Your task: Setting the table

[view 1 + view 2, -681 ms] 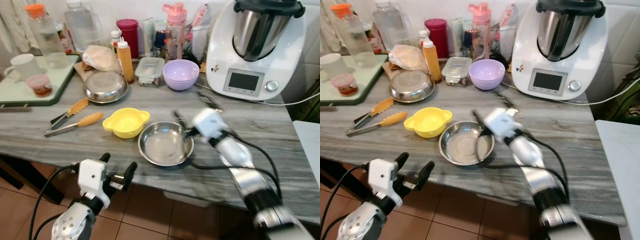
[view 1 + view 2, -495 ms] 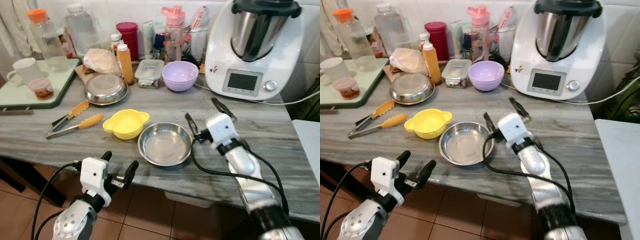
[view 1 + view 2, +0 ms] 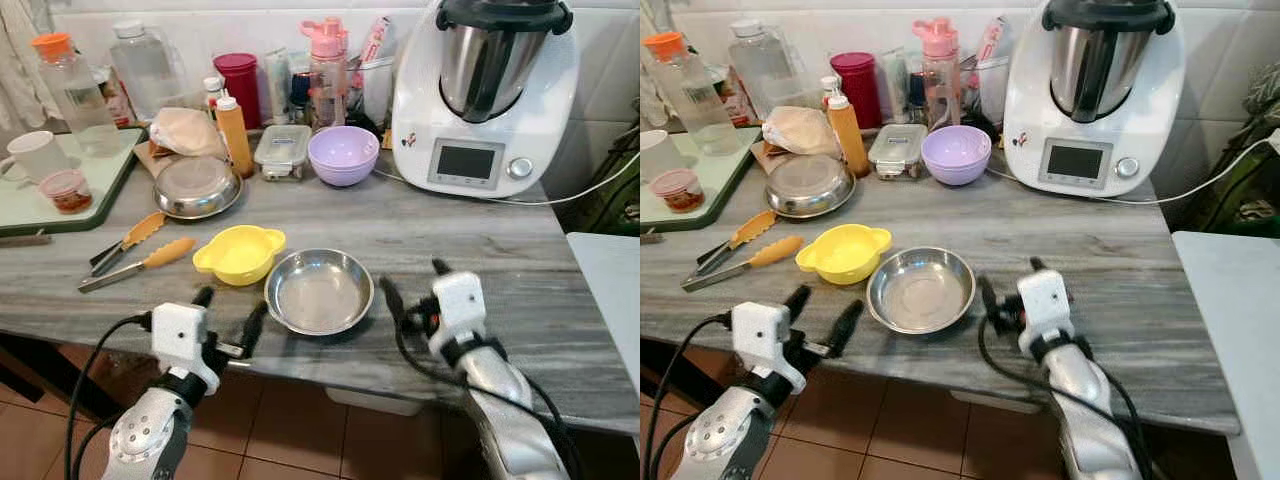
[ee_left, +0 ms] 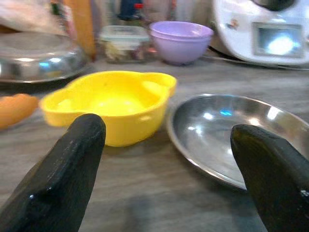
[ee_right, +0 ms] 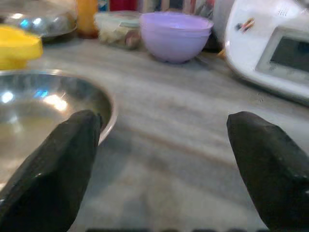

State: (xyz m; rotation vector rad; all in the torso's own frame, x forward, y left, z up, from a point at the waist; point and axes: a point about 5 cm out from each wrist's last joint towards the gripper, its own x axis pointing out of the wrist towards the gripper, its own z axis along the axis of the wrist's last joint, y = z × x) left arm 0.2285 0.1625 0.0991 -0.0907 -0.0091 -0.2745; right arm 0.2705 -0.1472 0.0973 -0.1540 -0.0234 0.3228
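Looks like the robot's between pickups: the steel bowl [image 3: 318, 290] sits near the counter's [image 3: 560, 290] front edge beside the yellow bowl [image 3: 239, 254], both the left gripper [image 3: 228, 312] and right gripper [image 3: 412, 288] spread wide and empty, so probably grab a dish next.

We can't actually read any text here. The white kitchen machine [image 3: 484, 95] at the back right corner of the counter [image 3: 560, 270] has a small screen, but it's blank to us, and the bottle [image 3: 75, 92] labels along the back edge are too blurry.
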